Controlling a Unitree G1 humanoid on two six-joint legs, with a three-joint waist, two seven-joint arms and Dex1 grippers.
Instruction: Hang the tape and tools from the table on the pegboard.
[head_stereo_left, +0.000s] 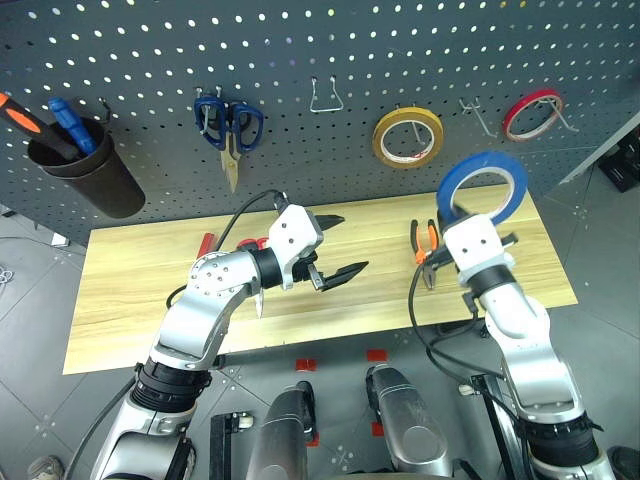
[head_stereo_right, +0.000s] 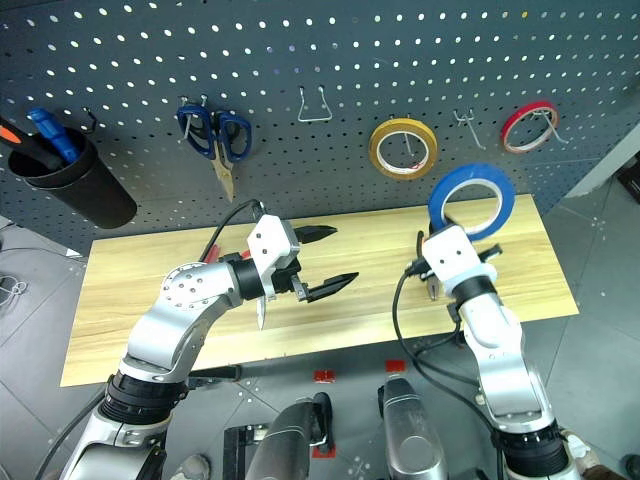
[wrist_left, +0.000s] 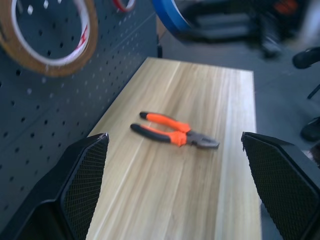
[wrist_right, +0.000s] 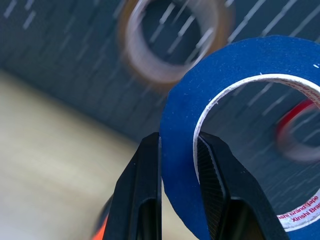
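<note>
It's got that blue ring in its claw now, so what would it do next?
Probably carry the blue tape up to the free hook between the yellow roll and red roll. The right gripper has its jaws clamped on the ring, lifted off the table.

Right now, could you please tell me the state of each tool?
Left tool: open, holding nothing.
Right tool: shut on the blue tape.
</note>
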